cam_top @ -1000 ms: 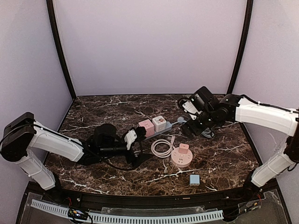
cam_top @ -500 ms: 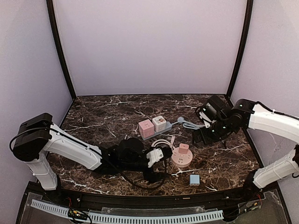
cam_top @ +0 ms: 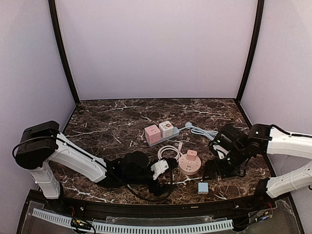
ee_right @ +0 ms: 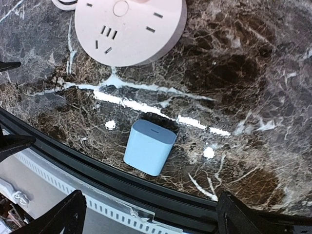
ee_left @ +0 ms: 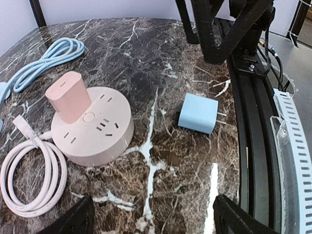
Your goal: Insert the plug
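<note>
Swung in on blue plug [ee_right: 148, 147] | left end effector [ee_left: 153, 214], right end effector [ee_right: 151, 204] gaping, empty | likely light, rigid, slick; pinch flat sides

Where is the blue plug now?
Top view: the blue plug lies right of centre at the near edge of the table, close to the round pink socket, apart from it.

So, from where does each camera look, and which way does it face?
Top external: above and behind the bases, looking down on the table; left arm and right arm show.
Left wrist: low, facing round socket and blue plug; left fingers at bottom corners.
Right wrist: steeply down on the blue plug; right fingers at bottom corners.
Shared: all show plug and socket.
</note>
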Available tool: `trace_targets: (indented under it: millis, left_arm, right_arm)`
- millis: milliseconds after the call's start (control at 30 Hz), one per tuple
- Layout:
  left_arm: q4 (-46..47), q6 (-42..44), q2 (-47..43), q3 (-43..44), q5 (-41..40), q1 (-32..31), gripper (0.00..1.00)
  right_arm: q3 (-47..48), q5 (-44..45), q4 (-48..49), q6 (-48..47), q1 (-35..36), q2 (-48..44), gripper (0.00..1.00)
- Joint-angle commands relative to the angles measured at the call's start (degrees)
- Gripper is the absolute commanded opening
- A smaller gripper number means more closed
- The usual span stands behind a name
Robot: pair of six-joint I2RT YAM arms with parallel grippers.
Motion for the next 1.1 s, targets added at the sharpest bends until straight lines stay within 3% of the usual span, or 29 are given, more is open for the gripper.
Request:
trace_targets:
  millis: [0,467,833,1067]
  left_arm:
    - [-0.85,-0.35,-3.61,-2.49,-3.75,-0.06,0.84]
    - [-3.11,0.31,-9.83,-6.20,-11.32,-0.06,0.84]
    - [-2.59,0.06,-11.01,-6.79,-11.44,-0.08,0.84]
    - [-2.50,0.05,-10.70,-6.58,-11.28,-0.07,0.84]
  right_arm:
    - [-3.58,-1.60,5.52,10.98,4.24,-0.75,0.91]
    - [-3.05,11.02,12.62,30.17,22.88,13.06,0.91]
    - [-6.57,21.10,16.92,37.40,25.78,17.11,0.82]
    - [-8.25,22.80,18.75,40.04,27.63,20.71,0.76]
